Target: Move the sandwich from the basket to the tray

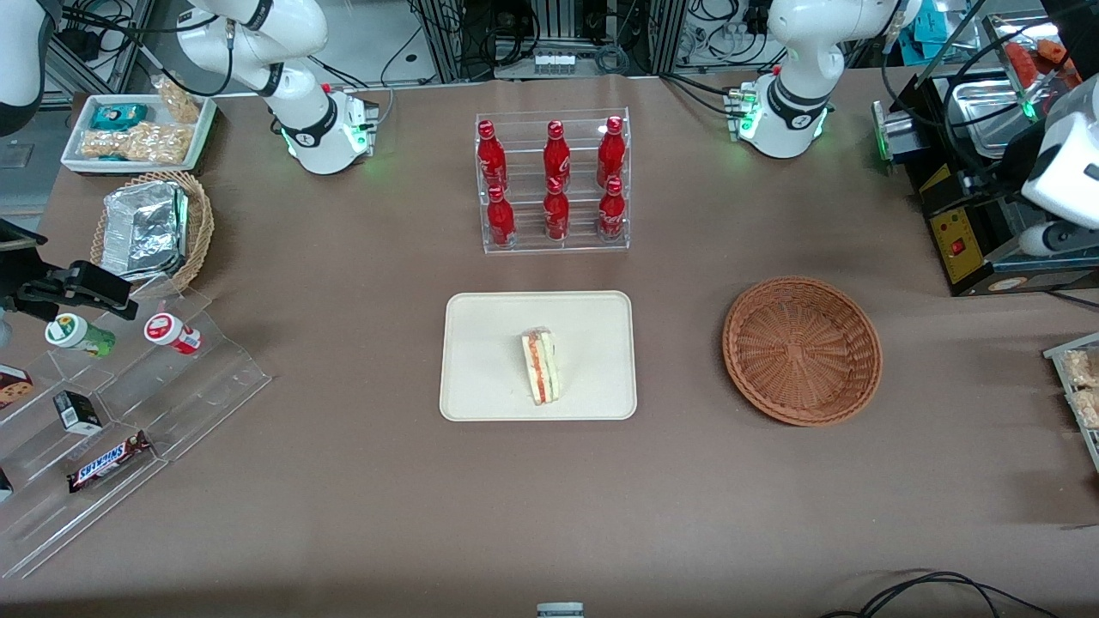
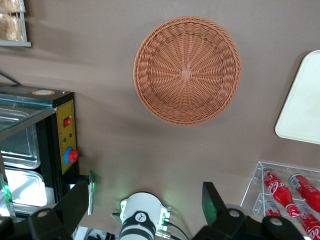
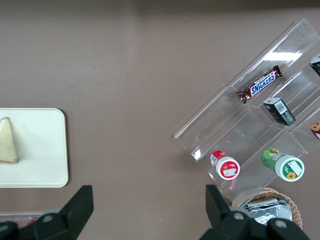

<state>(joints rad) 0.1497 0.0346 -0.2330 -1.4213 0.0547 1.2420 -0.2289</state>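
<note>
Front view
Open room: bare brown table (image 1: 343, 343) lies all round the tray (image 1: 468, 313). There is a wide strip at six o'clock of it, toward the camera, and a clear gap between it and the basket (image 1: 803, 350).
Sandwich: the sandwich (image 1: 539, 369) is a pale triangular wedge with its red-orange and green filling stripe facing up. It lies on the tray, slightly toward the four o'clock part of the tray's middle and clear of every rim.
Basket: this round reddish-brown wicker basket is at three o'clock of the tray. Its bare weave shows across the whole floor.
Bottle rack: a clear rack (image 1: 554, 184) of six red bottles stands at twelve o'clock of the tray.

Left wrist view
Gripper: the gripper (image 2: 145, 196) is spread wide with nothing between its dark fingers (image 2: 212, 202). It hangs high over the table at the working arm's end.
Basket: its woven floor (image 2: 187, 77) is bare.
Neighbours: a corner of the tray (image 2: 302, 100) is apart from the basket. A black-and-yellow machine (image 2: 62, 145) is near it.

Right wrist view
Sandwich: the wedge (image 3: 8, 141) lies flat on the tray (image 3: 45, 150), with its point toward twelve o'clock.
Stand: a clear stepped stand (image 3: 235, 130), well apart from the tray, holds a Snickers bar (image 3: 259, 85), a small black box and two capped cups.
</note>
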